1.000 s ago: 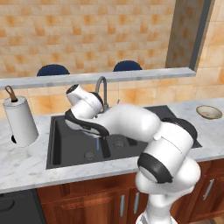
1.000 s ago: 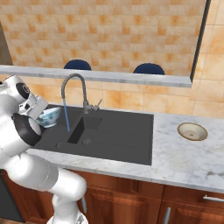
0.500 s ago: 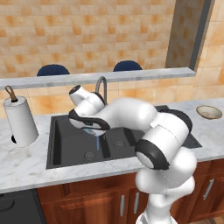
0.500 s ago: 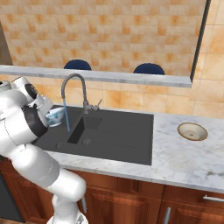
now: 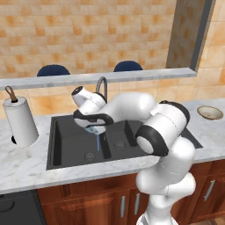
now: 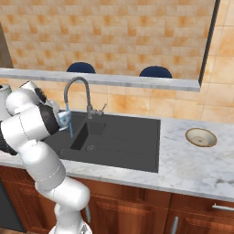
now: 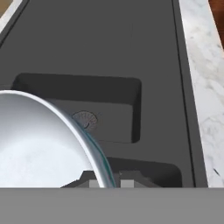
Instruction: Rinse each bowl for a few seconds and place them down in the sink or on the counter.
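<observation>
My gripper (image 5: 91, 124) is shut on the rim of the pale blue bowl (image 5: 96, 129) and holds it over the sink (image 5: 70, 147), just under the spout of the tap (image 5: 102, 84). A thin water stream runs down beside the bowl. From the right side, the blue bowl (image 6: 64, 119) peeks out past my forearm next to the tap (image 6: 76, 85). In the hand view the bowl's white inside (image 7: 39, 148) fills the lower left, its rim pinched at my gripper (image 7: 107, 183). The tan bowl (image 5: 209, 112) (image 6: 201, 137) sits on the counter (image 6: 196, 167) to the right.
A paper towel roll (image 5: 19, 122) stands on the counter left of the sink. Two dark blue chair tops (image 5: 53, 70) rise behind the grey ledge (image 5: 132, 75) along the tiled wall. The small basin with its drain (image 7: 85, 119) lies below the bowl.
The arm has swung the blue bowl sideways over the sink, closer to the tap's spout and the water stream. The grip stays shut; the tan bowl has not moved.
</observation>
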